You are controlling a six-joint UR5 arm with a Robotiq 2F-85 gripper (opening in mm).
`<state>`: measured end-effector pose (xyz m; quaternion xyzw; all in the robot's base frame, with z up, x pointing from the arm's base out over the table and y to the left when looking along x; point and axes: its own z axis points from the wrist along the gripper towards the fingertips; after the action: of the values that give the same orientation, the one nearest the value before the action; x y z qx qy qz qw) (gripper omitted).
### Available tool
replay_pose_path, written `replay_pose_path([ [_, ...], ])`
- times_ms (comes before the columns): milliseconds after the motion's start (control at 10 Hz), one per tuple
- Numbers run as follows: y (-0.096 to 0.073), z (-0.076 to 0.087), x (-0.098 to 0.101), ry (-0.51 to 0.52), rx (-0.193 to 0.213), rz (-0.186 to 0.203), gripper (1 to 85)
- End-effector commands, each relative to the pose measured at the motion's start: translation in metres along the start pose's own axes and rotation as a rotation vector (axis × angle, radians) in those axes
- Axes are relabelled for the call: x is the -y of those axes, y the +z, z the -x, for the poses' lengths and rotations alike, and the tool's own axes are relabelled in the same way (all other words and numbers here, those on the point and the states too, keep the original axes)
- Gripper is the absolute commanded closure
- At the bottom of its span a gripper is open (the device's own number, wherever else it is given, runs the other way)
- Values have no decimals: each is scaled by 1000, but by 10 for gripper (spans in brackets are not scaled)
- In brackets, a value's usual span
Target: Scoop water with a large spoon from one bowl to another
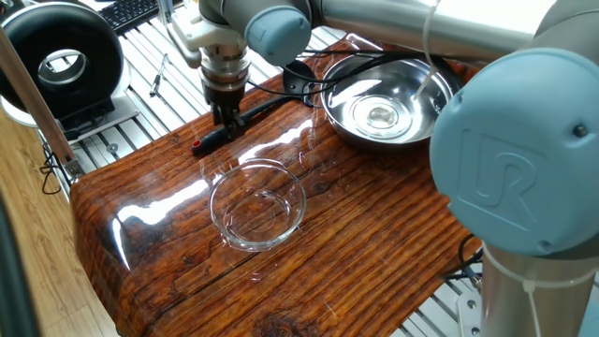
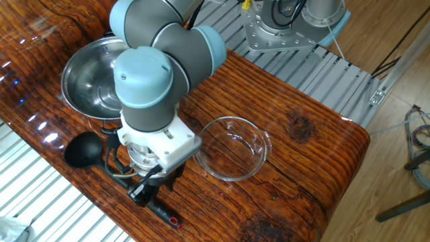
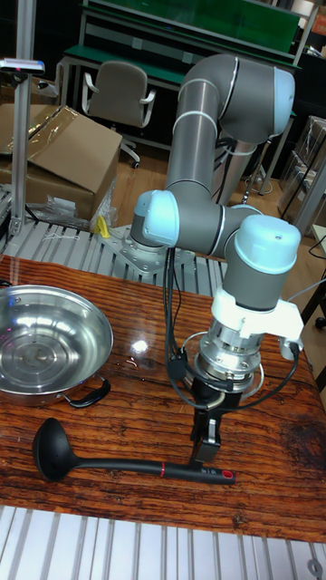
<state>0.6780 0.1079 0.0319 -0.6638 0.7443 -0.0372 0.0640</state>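
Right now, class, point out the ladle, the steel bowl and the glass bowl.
ladle (image 3: 52, 450): tall fixed view, on its round cup.
steel bowl (image 1: 348, 120): one fixed view, on its inner wall.
glass bowl (image 2: 261, 137): the other fixed view, on its rim.

My arm (image 3: 217, 118): grey tubes, pale blue joint caps, white wrist flange. Gripper (image 3: 207, 444) black. Ladle (image 3: 109, 465) all black w/ red tip + thin red ring on handle. Steel bowl (image 1: 384, 98) shiny silver, black handles. Glass bowl (image 1: 257, 206) clear. Table (image 1: 356, 225) reddish-brown w/ dark striped grain, glossy white glare.
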Motion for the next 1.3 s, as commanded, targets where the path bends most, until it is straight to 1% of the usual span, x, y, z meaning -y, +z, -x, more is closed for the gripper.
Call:
replay_pose_path([
  [0, -2, -6, 4, 8, -21, -19, 363],
  [100, -2, -8, 9, 9, -28, -37, 363],
  [300, -2, 1, 14, 30, 7, -57, 363],
  [400, -2, 0, 16, 30, 4, -66, 363],
  [500, -2, 2, 15, 30, 10, -63, 377],
  [600, -2, 10, 13, 29, 40, -52, 377],
  [800, 8, 18, 19, 23, 65, -38, 377],
  [1000, 10, 22, 20, 19, 66, -35, 373],
  [1200, 14, 29, 22, 12, 81, -31, 373],
])
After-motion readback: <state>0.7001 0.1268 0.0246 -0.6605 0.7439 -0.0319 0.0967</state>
